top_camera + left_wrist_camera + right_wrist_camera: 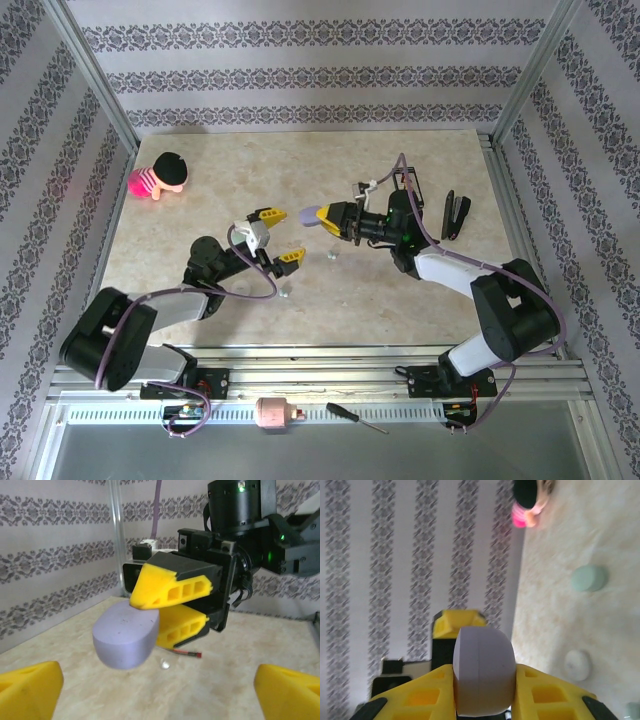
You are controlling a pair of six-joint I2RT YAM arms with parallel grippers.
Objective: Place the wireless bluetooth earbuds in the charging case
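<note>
The right tool pinches a pale lavender pebble-shaped plastic case above the marble-patterned counter. The left tool is spread wide just beside it, and a tiny white earbud lies on the counter nearby.

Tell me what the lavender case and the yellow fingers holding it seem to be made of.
Lavender case: probably moulded plastic with a matte finish; it looks smooth, rounded and evenly coloured, without glare. Yellow fingers: likely rigid plastic, perhaps printed; they have flat dull faces with rectangular hollow cells. The look alone cannot confirm either.
</note>
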